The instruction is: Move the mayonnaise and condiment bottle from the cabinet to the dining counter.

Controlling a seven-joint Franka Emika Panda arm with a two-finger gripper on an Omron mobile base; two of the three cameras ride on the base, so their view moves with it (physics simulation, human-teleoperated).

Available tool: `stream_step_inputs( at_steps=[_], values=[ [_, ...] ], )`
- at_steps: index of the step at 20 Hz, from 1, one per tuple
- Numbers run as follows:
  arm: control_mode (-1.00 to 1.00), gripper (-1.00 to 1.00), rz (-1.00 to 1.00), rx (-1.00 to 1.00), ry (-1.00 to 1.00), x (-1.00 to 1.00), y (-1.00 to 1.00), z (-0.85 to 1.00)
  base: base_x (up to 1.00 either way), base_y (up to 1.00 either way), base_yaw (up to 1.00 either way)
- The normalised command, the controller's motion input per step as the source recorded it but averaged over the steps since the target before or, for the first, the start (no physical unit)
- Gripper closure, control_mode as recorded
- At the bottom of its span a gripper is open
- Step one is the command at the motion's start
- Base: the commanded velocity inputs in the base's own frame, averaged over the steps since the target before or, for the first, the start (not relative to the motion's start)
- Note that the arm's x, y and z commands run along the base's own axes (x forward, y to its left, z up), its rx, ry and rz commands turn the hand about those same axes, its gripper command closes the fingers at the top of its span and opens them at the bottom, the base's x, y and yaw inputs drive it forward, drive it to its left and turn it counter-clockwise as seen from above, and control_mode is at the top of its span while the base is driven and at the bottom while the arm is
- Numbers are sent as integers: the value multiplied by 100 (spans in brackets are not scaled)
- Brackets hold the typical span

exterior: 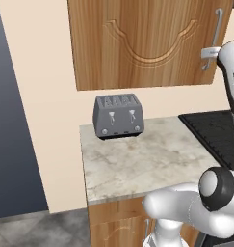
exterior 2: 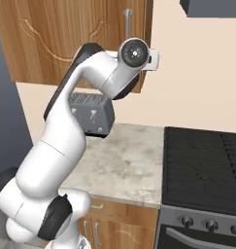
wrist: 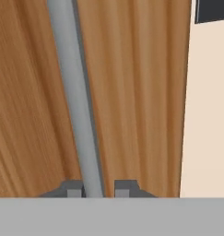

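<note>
Hand view: gripper [wrist: 98, 188] pinching the cabinet's bar handle [wrist: 76, 101].
Cabinet [exterior: 147, 43] door is closed, so the task is barely begun; mayonnaise and condiment bottle presumably sit inside, hidden.

A small marble-veined counter [exterior: 152, 159] tops a low wood base cabinet [exterior: 116, 222], set against the cream wall; its only load is a grey toaster [exterior: 118, 116], standing upright at the back left, close to the wall; the rest of the top lies bare; along its right edge the counter meets a black stove [exterior 2: 204, 168], whose grates sit level with the marble; grey floor [exterior: 36, 229] runs below.
</note>
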Motion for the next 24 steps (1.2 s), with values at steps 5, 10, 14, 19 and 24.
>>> stream_step_inputs(
  at_steps=[5,10,14,19,24],
  values=[
    [-100,100,-7,0,-46,-100,-1,8,0,0,0],
    [-100,100,-11,-3,-39,-100,-3,32,0,0,0],
    [-100,100,-17,-7,-26,-100,0,31,0,0,0],
    [-100,100,-7,-6,9,-27,-9,8,0,0,0],
    [-100,100,14,1,27,34,-45,0,0,0,0]
  ],
)
